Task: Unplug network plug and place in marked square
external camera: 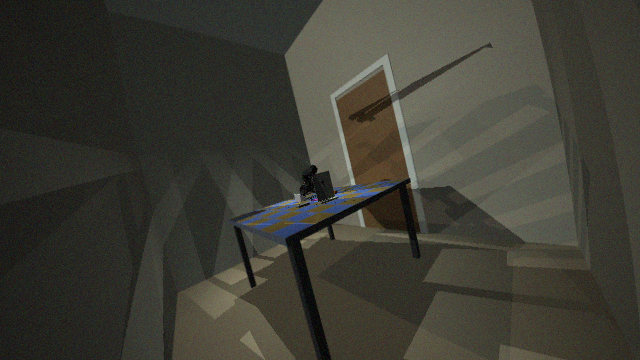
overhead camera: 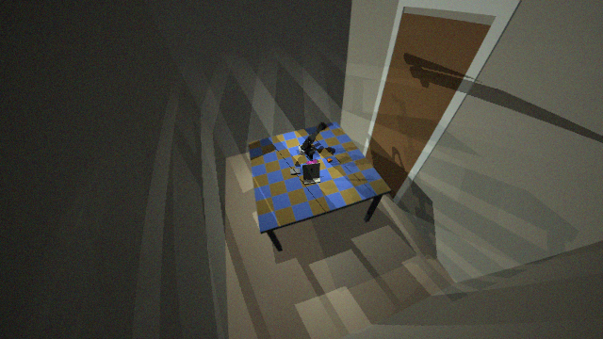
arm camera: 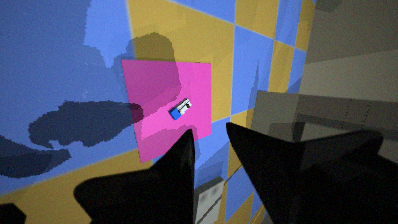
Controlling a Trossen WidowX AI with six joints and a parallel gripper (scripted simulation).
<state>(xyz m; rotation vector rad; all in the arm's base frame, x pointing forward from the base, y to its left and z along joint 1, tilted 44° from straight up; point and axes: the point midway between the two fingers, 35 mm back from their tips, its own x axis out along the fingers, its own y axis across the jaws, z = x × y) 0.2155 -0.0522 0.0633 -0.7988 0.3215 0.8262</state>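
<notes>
Inside the pink square (overhead camera: 313, 162) (external camera: 314, 198) (arm camera: 152, 117) on the checkered table (overhead camera: 301, 207) (external camera: 280, 227) (arm camera: 255, 15), the small plug (arm camera: 180, 109) lies at a slant, with one end blue and the other whitish. From the wrist view I see it out of the socket, and all of its outline is within the marked area. The pincer (overhead camera: 310, 156) (external camera: 307, 193) (arm camera: 209, 130) has its two dark fingers partly spread, and nothing is between them; in the wrist picture the plug appears ahead of the tips, apart from them. The upright panel (overhead camera: 311, 171) (external camera: 324, 186) stands close to the square. I judge that unlocking, pulling and placing are done, and that only the finish is left: to bring the arm (overhead camera: 313, 137) (external camera: 309, 175) away and touch nothing. The plug looks to me light and rather stiff, probably smooth plastic, so a small knock could slide or turn it. The thin tab must be the delicate part, but it is too small for me to distinguish. If I had to take the plug again, I would hold it by the two long sides of its body, softly, leaving the tab free. For now I would rather rise straight, without closing the fingers, and keep clear of the panel.
</notes>
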